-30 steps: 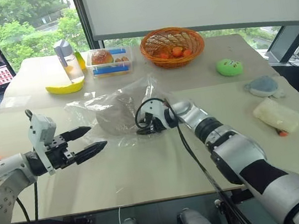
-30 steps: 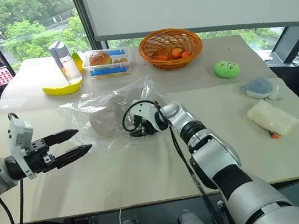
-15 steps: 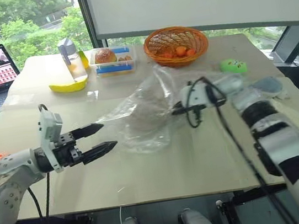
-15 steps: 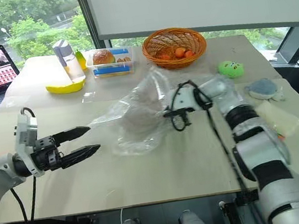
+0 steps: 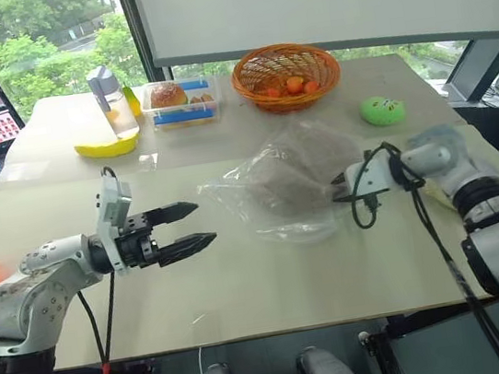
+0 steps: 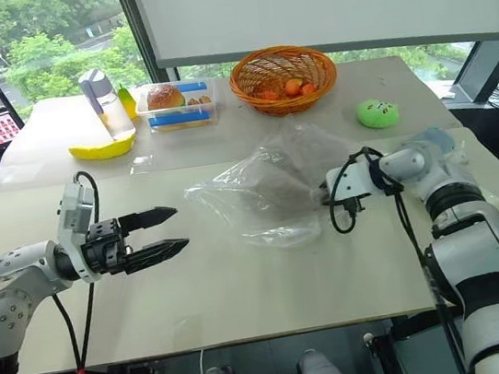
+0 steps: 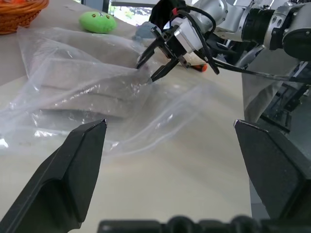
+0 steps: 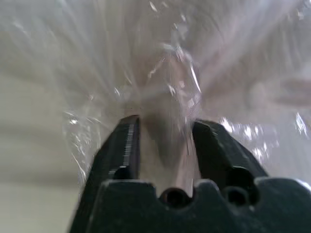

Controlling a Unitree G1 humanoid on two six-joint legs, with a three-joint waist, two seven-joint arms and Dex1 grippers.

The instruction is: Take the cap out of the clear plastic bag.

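At mid-table, the right gripper [image 7: 156, 62] reaches in from the right on a bent arm, its black fingers parted at the edge of the clear plastic bag [image 5: 282, 187]; whether they pinch the film I cannot tell. Crinkly and glossy, the bag lies slumped with the soft beige-grey cap [image 5: 279, 185] inside. Level, pointing at it from the left, the left gripper [image 5: 195, 227] hangs empty, jaws spread wide.

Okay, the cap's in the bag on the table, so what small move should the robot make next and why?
Probably bring the open left hand across to the bag's near end and pinch it. The cap lies inside the bag, the right hand is at the far end with fingers parted around plastic, and the left hand is apart from the bag.
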